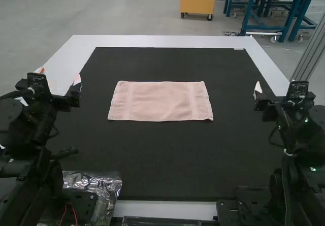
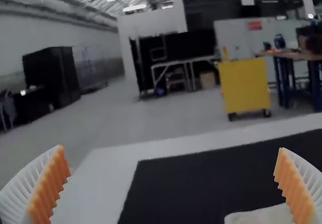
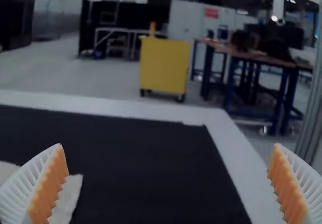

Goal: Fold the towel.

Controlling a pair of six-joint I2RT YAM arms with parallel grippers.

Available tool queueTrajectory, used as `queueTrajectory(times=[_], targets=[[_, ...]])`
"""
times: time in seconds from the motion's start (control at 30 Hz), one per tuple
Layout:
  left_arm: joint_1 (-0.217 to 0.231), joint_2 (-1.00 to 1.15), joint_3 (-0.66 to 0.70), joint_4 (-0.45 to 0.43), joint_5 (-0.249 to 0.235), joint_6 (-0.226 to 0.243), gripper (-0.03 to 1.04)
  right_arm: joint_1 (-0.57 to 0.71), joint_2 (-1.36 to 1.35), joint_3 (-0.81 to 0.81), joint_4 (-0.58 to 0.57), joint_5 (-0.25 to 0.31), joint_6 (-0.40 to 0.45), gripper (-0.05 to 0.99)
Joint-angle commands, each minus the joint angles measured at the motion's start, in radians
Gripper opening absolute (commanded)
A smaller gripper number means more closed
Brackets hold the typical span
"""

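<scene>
A pale pink towel [image 1: 161, 101] lies flat and smooth as a wide rectangle near the middle of the black mat, a woven band near each short end. Left of it, my left gripper [image 1: 60, 74] is held apart from the cloth; my right gripper [image 1: 259, 96] is off to its right. The left wrist view has my left gripper [image 2: 172, 156] wide open, with a corner of the towel [image 2: 261, 216] beyond one finger. In the right wrist view my right gripper [image 3: 168, 151] is also wide open, the towel's edge [image 3: 72, 196] partly behind one finger.
The black mat [image 1: 167, 160] covers most of the white table [image 1: 157, 41]. Crinkled clear plastic [image 1: 109, 185] sits by the left arm's base at the near edge. A metal post [image 1: 310, 53] rises beyond the table on the right.
</scene>
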Motion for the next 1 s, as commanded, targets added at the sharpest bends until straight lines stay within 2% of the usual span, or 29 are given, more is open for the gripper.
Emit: queueTrajectory(times=[0.0,0.07,0.1,0.17,0.23,0.3,0.33,0.4,0.53,0.7,0.8,0.9,0.97], targets=[[0.002,-0.002,-0.006,0.017,-0.020,0.159,0.96,-0.011,-0.008,-0.006,0.015,0.014,-0.189,0.91],[0.002,-0.002,-0.006,0.017,-0.003,0.280,0.96,-0.004,-0.010,-0.006,0.016,0.003,-0.213,0.91],[0.000,-0.002,-0.004,0.017,0.002,0.309,0.96,-0.004,-0.008,-0.006,0.024,0.000,-0.227,0.91],[0.000,-0.002,-0.006,0.054,0.025,0.281,0.96,-0.004,-0.010,-0.007,0.056,0.000,-0.278,0.91],[0.003,-0.002,-0.004,0.083,0.029,0.271,0.96,-0.011,-0.010,-0.006,0.119,0.000,-0.266,0.91],[0.006,-0.002,0.010,0.109,0.025,0.266,0.96,-0.022,-0.008,0.008,0.170,0.028,-0.258,0.91],[0.005,-0.002,0.030,0.111,0.025,0.263,0.96,-0.027,-0.005,0.031,0.167,0.032,-0.250,0.91],[0.000,0.001,0.102,0.059,0.025,0.252,0.96,-0.036,0.006,0.093,0.130,0.031,-0.206,0.91],[-0.001,0.115,0.249,0.024,0.016,0.176,0.96,-0.039,0.138,0.248,0.102,0.038,-0.091,0.91],[0.000,0.434,0.439,-0.061,-0.003,-0.027,0.96,-0.040,0.469,0.461,0.067,0.051,0.063,0.91],[0.000,0.630,0.519,-0.079,-0.024,-0.096,0.96,-0.040,0.682,0.584,-0.038,0.015,0.139,0.91],[0.003,0.793,0.576,-0.087,-0.053,-0.114,0.96,-0.044,0.872,0.671,-0.113,-0.037,0.208,0.91],[-0.001,0.886,0.594,-0.093,-0.070,-0.116,0.96,-0.039,0.975,0.711,-0.145,-0.064,0.216,0.91]])
